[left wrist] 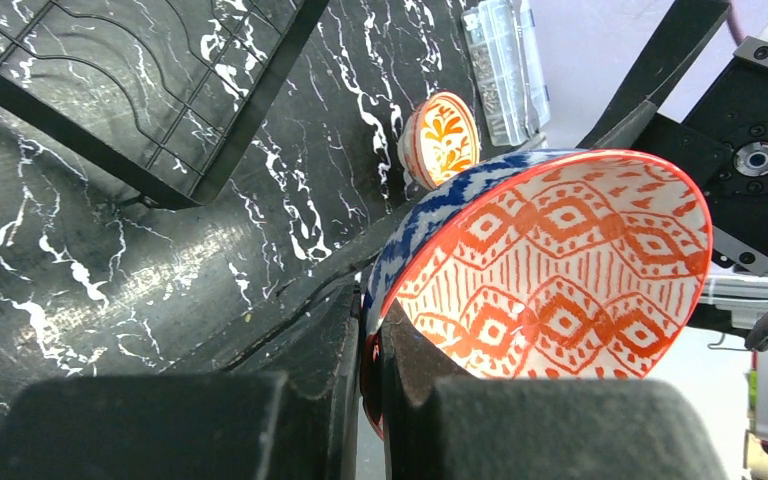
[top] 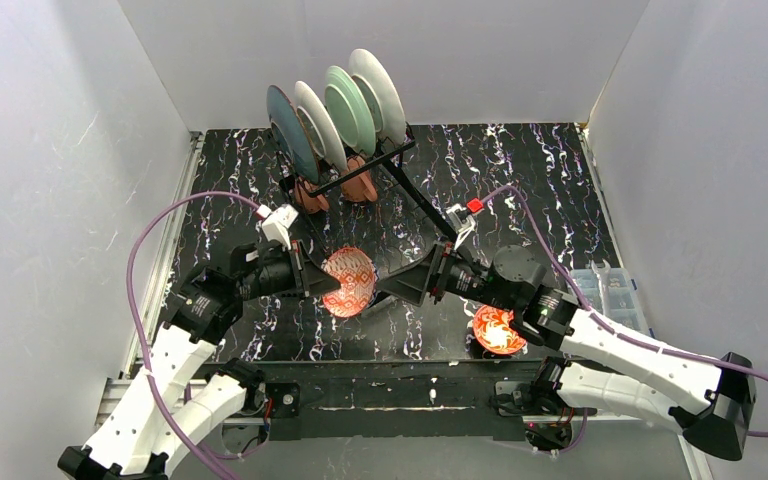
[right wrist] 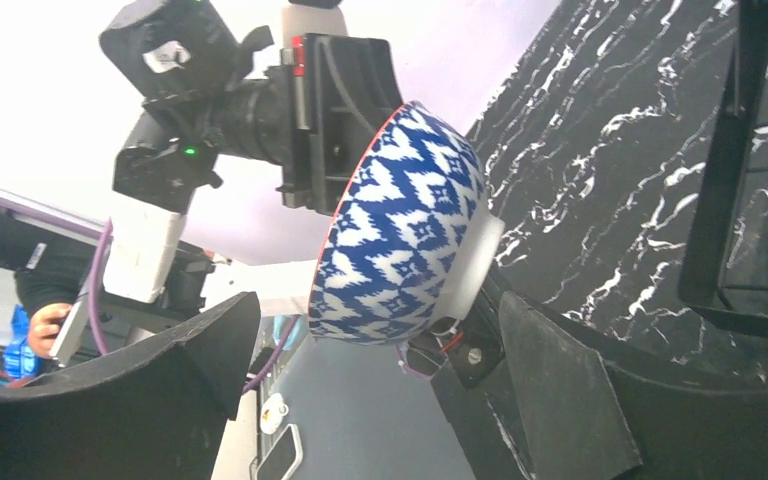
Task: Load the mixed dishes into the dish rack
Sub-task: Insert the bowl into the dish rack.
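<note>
White walls boxed a black marbled table. Left jaws clamped the rim of a bowl, tilted above mid-table. Right jaws stood wide open just short of the bowl. Judged best: right arm grips the bowl, left lets go, then right carries it to the rack, avoiding the plates.

Bowl tilted; plates upright in rack

Bowl glazed, glossy; table smooth, marble-look
</note>
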Available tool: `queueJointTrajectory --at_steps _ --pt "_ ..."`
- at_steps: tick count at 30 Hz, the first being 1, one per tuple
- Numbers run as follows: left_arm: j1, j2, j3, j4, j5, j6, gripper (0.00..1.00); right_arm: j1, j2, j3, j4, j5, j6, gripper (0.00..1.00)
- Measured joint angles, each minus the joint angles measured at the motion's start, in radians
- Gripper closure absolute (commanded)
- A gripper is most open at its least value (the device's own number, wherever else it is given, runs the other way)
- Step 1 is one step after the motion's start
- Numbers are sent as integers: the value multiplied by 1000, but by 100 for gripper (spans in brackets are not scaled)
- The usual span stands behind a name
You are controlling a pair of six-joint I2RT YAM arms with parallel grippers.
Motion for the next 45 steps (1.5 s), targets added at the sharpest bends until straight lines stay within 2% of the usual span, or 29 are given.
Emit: queueJointTrajectory --at_steps 18,31,45 --pt "74 0 -43 132 158 -80 100 0 20 -107 231 -24 132 2" --pt "83 -4 -56 153 168 -93 100 0 56 -113 345 -48 180 2" --pt "83 -5 -71 172 169 -94 100 0 85 -116 391 -56 204 2"
